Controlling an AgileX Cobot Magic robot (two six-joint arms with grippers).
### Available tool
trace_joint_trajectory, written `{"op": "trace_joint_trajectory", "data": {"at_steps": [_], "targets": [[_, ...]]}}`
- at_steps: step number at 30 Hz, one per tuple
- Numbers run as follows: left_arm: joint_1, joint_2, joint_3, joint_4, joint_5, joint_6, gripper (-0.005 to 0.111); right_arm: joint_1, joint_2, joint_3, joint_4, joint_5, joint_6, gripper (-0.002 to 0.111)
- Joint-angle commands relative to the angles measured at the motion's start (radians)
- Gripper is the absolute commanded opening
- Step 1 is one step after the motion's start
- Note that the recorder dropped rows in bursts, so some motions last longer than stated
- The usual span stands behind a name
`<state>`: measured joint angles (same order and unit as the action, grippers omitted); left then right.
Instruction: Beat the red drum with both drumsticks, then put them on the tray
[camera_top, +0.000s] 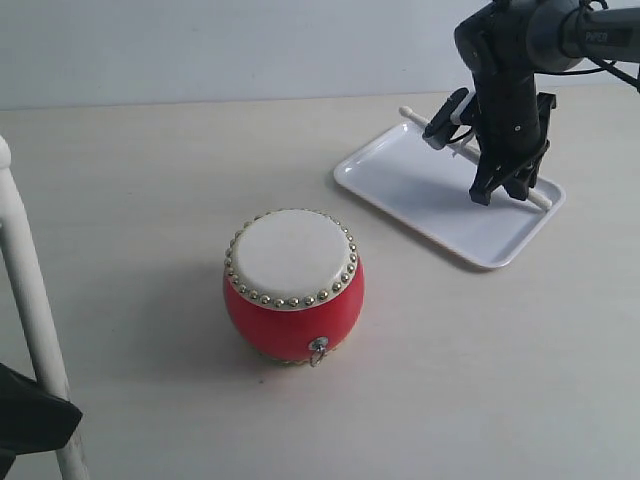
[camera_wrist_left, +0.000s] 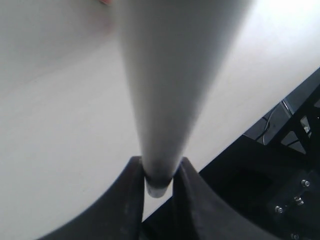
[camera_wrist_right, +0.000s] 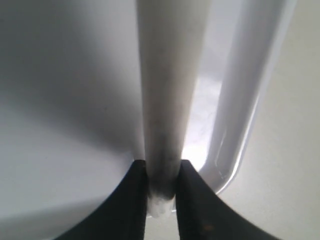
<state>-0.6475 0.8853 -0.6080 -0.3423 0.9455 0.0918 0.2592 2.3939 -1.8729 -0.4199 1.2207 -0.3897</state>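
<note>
The right hand (camera_top: 500, 190) clamps a drumstick (camera_top: 413, 118) over the far-right tray (camera_top: 400, 180). Laying it flat before release seems wisest.

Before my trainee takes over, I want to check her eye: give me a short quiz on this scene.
1. Fill in: the red drum stands on the ___.
2. True or false: the right gripper holds the right drumstick over the tray.
3. The left drumstick is: A on the red drum, B clamped in the left gripper, C on the tray.
Key: 1 table; 2 true; 3 B.
</note>
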Motion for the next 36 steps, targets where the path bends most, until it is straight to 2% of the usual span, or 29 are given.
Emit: {"op": "trace_joint_trajectory", "data": {"at_steps": [1, 11, 18, 25, 29, 32, 36], "targets": [[0.002, 0.000, -0.001, -0.010, 0.006, 0.001, 0.000, -0.005, -0.004, -0.010, -0.002, -0.001, -0.002, 0.001], [0.002, 0.000, -0.001, -0.010, 0.006, 0.001, 0.000, -0.005, -0.004, -0.010, -0.002, -0.001, 0.002, 0.022], [0.002, 0.000, -0.001, -0.008, 0.002, -0.001, 0.000, -0.005, -0.004, -0.010, -0.002, -0.001, 0.004, 0.026], [0.002, 0.000, -0.001, -0.010, -0.052, -0.001, 0.000, -0.011, -0.042, -0.010, 0.005, 0.000, 0.127, 0.026], [0.002, -0.004, 0.006, -0.026, -0.093, 0.008, 0.000, -0.070, -0.139, 0.039, 0.243, 0.000, 0.160, 0.026], [0.002, -0.006, 0.024, -0.070, -0.112, 0.042, 0.000, -0.148, -0.238, 0.149, 0.452, -0.063, 0.126, 0.026], [0.002, -0.004, 0.075, -0.262, -0.211, 0.197, 0.000, -0.216, -0.389, 0.409, 0.775, -0.179, -0.029, 0.025]]}}
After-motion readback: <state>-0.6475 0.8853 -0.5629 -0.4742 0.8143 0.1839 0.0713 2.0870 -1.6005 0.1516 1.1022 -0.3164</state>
